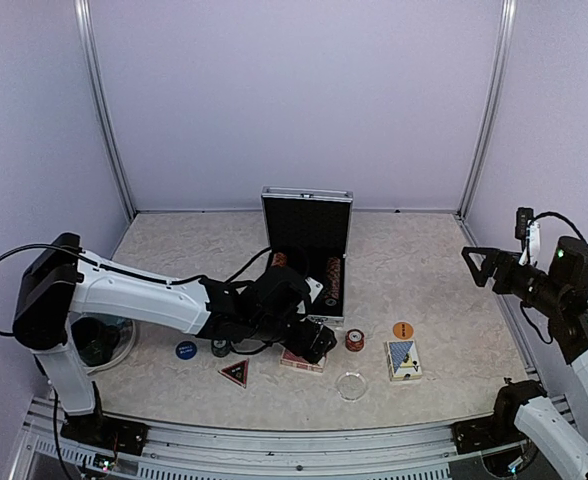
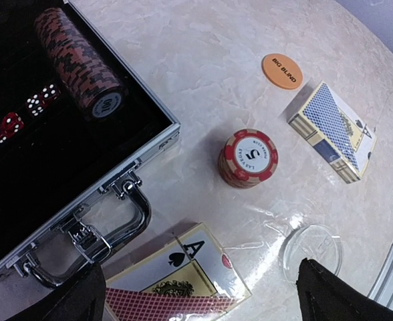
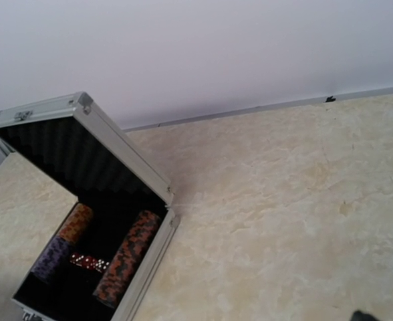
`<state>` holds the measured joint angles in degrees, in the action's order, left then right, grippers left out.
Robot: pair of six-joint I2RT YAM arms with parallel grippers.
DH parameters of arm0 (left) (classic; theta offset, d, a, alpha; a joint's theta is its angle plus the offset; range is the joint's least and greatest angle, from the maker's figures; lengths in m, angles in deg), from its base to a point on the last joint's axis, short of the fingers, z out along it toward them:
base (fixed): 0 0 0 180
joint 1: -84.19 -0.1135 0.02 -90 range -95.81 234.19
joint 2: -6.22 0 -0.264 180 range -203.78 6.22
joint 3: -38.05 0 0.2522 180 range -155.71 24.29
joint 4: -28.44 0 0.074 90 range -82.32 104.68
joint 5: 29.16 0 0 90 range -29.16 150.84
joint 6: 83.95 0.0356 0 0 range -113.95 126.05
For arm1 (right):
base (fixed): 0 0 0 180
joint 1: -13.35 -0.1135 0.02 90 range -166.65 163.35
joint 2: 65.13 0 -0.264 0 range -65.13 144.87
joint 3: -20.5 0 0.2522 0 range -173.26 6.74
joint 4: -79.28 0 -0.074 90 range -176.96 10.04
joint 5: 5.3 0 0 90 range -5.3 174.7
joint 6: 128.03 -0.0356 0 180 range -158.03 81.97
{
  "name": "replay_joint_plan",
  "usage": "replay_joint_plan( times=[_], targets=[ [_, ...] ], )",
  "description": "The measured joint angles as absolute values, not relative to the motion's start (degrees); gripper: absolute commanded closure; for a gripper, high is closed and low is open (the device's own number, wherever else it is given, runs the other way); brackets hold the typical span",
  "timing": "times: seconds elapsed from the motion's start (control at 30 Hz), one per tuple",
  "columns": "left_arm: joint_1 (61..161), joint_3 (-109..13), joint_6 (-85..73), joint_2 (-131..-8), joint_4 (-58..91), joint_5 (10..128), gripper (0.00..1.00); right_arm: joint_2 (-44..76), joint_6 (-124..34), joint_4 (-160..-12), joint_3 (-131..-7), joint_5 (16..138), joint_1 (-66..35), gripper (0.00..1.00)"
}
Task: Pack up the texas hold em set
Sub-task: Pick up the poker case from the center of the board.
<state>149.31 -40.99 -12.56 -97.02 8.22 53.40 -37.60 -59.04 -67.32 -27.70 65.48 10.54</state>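
Left gripper (image 2: 200, 277) spread wide above red deck (image 2: 176, 284), nothing held.
Open briefcase (image 1: 307, 215) at 12 o'clock of deck; chip stack (image 1: 354, 340), blue deck (image 1: 404, 360) at 3 o'clock. Right gripper (image 1: 472, 266) aloft, parted, empty.

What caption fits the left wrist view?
Open case holding chip row and dice; chip stack, orange button, blue deck, red deck, clear dish outside; left gripper open.

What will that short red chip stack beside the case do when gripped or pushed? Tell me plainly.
The chip stack looks like separate discs, so a push near its top would probably shear it apart. On the smooth table it likely slides; any chip tipped on edge could roll.
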Motion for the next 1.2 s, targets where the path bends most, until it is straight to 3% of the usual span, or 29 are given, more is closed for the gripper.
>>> replay_joint_plan(
  times=[0.5,1.2],
  targets=[
    [144.4,-43.0,-11.1,-106.2,10.6,59.5,0.01,-37.6,-58.8,-67.4,-27.5,65.5,10.5,0.01],
    [144.5,-34.9,-15.5,-100.5,14.3,61.4,0.01,-37.6,-58.8,-67.5,-27.3,65.5,10.5,0.01]
  ],
)
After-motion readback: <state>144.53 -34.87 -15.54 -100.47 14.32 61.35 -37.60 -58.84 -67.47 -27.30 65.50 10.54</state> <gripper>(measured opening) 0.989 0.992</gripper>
